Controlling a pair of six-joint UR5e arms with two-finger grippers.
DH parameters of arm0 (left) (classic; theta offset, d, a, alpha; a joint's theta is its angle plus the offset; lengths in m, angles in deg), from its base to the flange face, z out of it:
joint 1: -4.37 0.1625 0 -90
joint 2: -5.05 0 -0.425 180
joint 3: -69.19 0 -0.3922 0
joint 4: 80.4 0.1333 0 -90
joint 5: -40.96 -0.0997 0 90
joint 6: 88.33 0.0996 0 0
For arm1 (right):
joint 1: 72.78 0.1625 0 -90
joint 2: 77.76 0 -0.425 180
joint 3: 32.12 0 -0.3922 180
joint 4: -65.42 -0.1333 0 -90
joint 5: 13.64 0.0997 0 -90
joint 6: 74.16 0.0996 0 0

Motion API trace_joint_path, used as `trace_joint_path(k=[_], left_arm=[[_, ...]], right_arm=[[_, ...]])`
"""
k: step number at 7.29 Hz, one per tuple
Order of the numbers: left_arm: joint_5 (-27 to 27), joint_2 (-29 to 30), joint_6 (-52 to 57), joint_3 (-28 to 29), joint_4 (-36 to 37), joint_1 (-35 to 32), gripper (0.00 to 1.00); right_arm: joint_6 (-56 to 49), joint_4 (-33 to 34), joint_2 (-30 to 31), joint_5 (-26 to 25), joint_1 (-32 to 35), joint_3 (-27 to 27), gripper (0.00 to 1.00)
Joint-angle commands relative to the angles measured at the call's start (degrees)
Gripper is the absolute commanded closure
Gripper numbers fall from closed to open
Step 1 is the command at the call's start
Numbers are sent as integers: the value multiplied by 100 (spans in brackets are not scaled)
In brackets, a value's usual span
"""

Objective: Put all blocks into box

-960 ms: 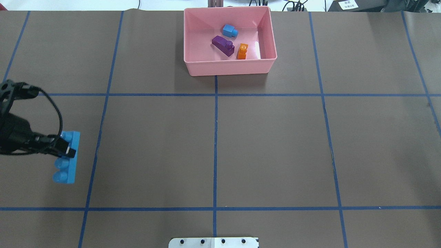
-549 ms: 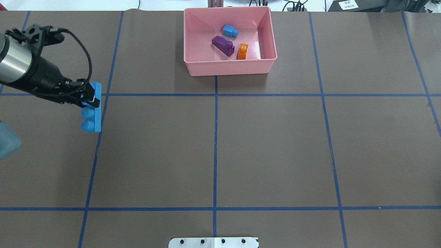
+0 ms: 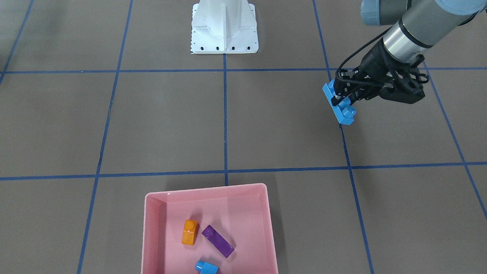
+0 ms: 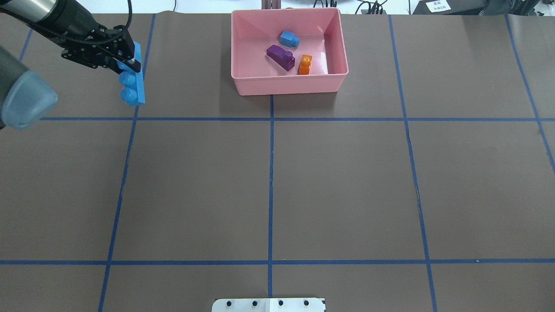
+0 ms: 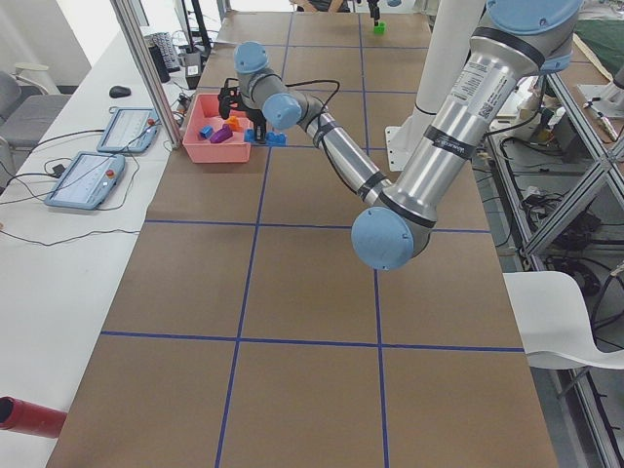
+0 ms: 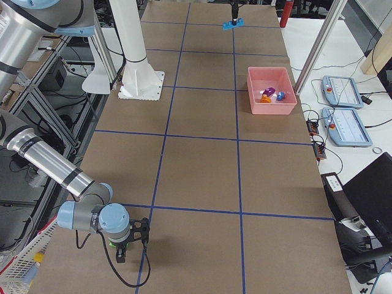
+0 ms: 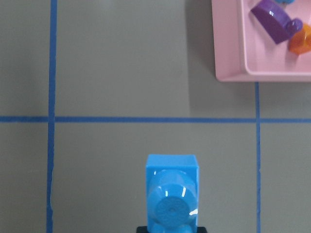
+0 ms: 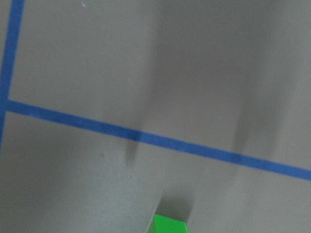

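My left gripper [image 4: 128,61] is shut on the long blue brick [image 4: 134,86] and holds it above the table, left of the pink box [image 4: 289,83]. The front view shows this gripper [image 3: 340,99], the brick [image 3: 345,113] and the box [image 3: 152,236]. Inside the box lie the small blue brick [image 4: 289,39], the purple brick [image 4: 280,57] and the orange brick [image 4: 305,64]. The left wrist view shows the held brick [image 7: 172,194] and a box corner [image 7: 228,58]. My right gripper [image 6: 124,250] is low over the green brick [image 8: 170,225]; it is open.
The white robot base [image 3: 224,26] stands at the table's near middle edge. Blue tape lines [image 4: 271,173] grid the brown table. Two teach pendants [image 6: 346,92] lie off the table beyond the box. A red cylinder [image 6: 283,12] stands at the table's left end.
My left gripper has carried the long blue brick away from the robot, toward the far side of the table, to the level of the box. The bricks in the box have not moved.
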Motion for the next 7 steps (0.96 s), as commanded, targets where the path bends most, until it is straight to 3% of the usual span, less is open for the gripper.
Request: trace_joint_path(k=[1, 2, 4, 5, 6, 7], left_arm=[[66, 108, 3, 68, 17, -94, 100], [48, 178, 3, 111, 9, -94, 100], [4, 1053, -6, 1073, -35, -94, 100], [-22, 1318, -6, 1444, -87, -94, 100], [-248, 1573, -15, 1770, -123, -68, 100], [-529, 2124, -84, 2573, -489, 2, 100]], right_arm=[[137, -54, -5, 109, 6, -188, 0], [145, -45, -5, 127, -2, -223, 1], [154, -45, -22, 346, -2, -276, 20], [207, -36, -31, 364, -2, -285, 39], [503, -28, -75, 364, -2, -285, 64], [558, -28, -84, 364, -2, -285, 94]])
